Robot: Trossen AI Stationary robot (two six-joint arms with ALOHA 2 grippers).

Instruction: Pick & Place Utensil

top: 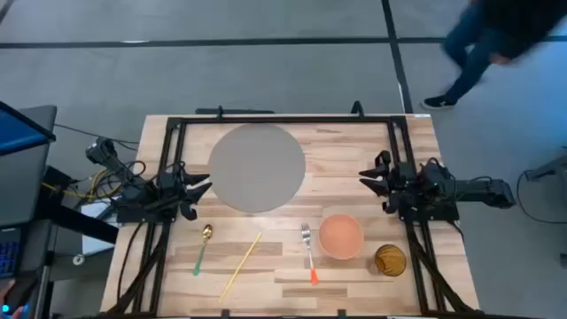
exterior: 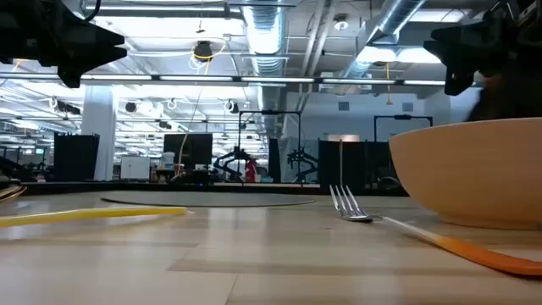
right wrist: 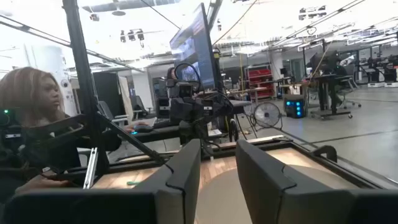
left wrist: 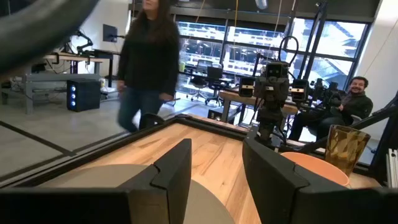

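Left gripper: my left gripper (top: 205, 185) hovers at the left edge of the table, fingers (left wrist: 176, 168) spread a little apart with nothing between them.
Right gripper: my right gripper (top: 365, 177) hovers at the right edge, fingers (right wrist: 186, 165) likewise parted and holding nothing.
Fork: the silver fork with an orange handle (top: 309, 252) lies flat on the light wooden table (top: 283, 275), near the front, tines pointing toward the mat; it sits well apart from both my grippers, nearer the right one.
Spoon: the gold-bowled spoon with a green handle (top: 202, 249) lies front-left, just below my left gripper in the high view.
Yellow stick: a thin yellow stick (top: 240, 265) lies slanted between spoon and fork.
Bowl: the round orange bowl (top: 340, 236) stands just beside the fork, on its right.
Glass: an amber glass tumbler (top: 390, 260) stands right of the bowl.
Mat: a round grey mat (top: 257, 167) lies between my two grippers, at the back.
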